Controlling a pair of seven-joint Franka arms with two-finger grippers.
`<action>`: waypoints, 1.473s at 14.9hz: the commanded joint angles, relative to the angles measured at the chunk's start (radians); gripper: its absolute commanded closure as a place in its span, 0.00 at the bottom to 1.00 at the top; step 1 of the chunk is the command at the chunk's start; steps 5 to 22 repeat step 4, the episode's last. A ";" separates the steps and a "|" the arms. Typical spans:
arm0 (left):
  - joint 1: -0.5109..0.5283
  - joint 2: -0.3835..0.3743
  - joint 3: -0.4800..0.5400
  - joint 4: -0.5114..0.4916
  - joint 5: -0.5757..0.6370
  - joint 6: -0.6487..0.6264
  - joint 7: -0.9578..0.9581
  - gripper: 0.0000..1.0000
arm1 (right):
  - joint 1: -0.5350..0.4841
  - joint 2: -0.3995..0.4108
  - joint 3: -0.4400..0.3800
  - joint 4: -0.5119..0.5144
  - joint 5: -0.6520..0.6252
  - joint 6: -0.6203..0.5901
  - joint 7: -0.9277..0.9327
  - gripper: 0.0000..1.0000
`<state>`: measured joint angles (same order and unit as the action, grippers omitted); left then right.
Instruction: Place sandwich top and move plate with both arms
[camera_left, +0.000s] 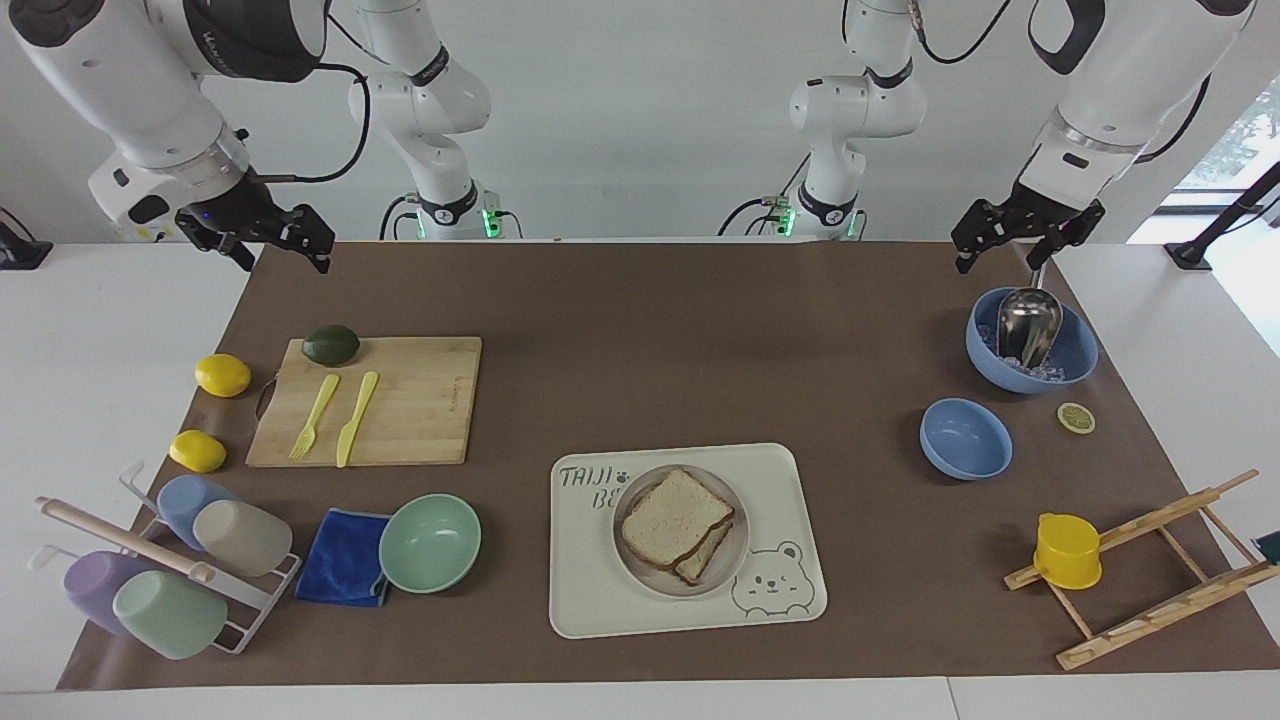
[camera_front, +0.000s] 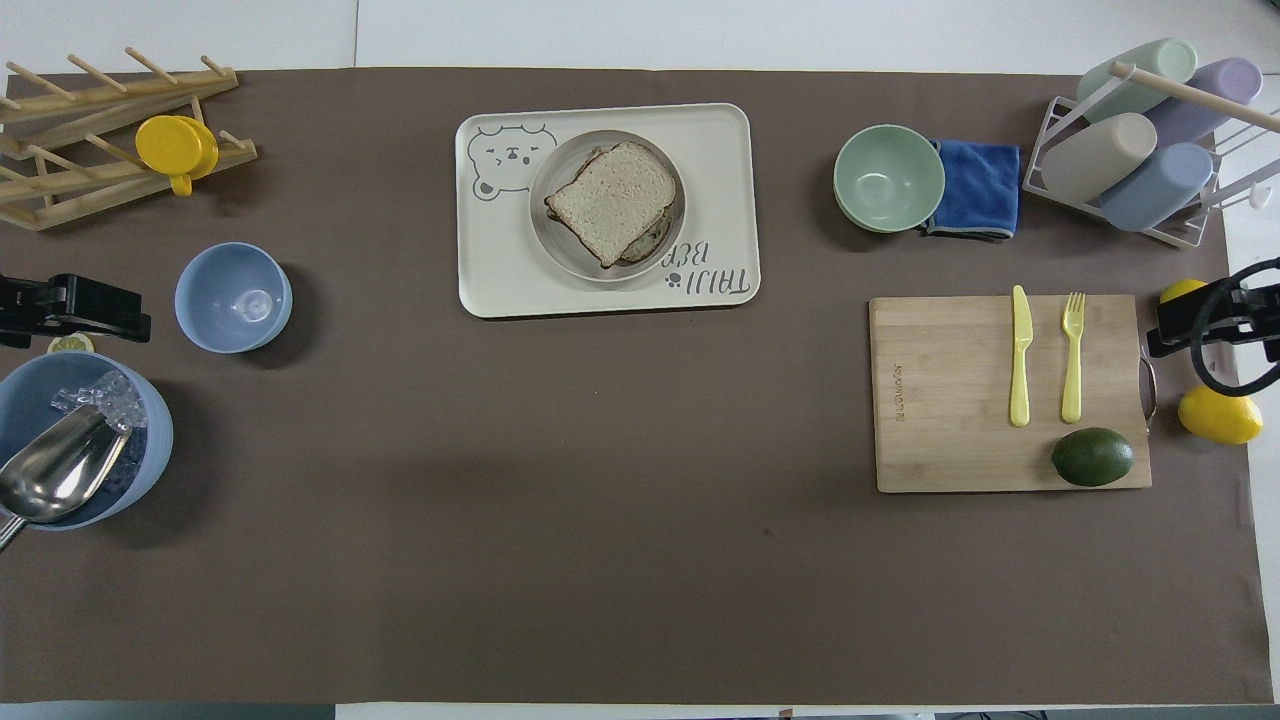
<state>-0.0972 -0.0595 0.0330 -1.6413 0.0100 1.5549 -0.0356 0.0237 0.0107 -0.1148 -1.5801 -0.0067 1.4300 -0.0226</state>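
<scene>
The sandwich top (camera_left: 675, 518) lies on a lower slice on the round beige-grey plate (camera_left: 727, 577), which stands on the cream bear-printed tray (camera_left: 600, 600). In the overhead view the sandwich top (camera_front: 610, 188) covers most of the plate (camera_front: 570, 258). My left gripper (camera_left: 1000, 255) hangs open and empty over the blue bowl (camera_left: 1075, 355) of ice with a metal scoop, at the left arm's end of the table. My right gripper (camera_left: 285, 258) hangs open and empty over the mat's corner near the avocado (camera_left: 331, 345), and waits.
A cutting board (camera_left: 420, 400) holds a yellow fork, a knife and the avocado, with two lemons (camera_left: 222, 375) beside it. A mint bowl (camera_left: 430, 542), a blue cloth and a cup rack (camera_left: 150, 570) stand farther out. A small blue bowl (camera_left: 965, 438), a lemon slice and a wooden rack with a yellow cup (camera_left: 1067, 550) are at the left arm's end.
</scene>
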 joint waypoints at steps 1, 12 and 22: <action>0.016 -0.008 -0.013 0.001 0.008 -0.015 0.013 0.00 | -0.008 -0.008 0.004 -0.012 0.011 0.003 0.015 0.00; 0.014 -0.008 -0.013 0.000 0.008 -0.015 0.017 0.00 | -0.008 -0.008 0.004 -0.012 0.011 0.003 0.015 0.00; 0.014 -0.008 -0.013 0.000 0.008 -0.015 0.017 0.00 | -0.008 -0.008 0.004 -0.012 0.011 0.003 0.015 0.00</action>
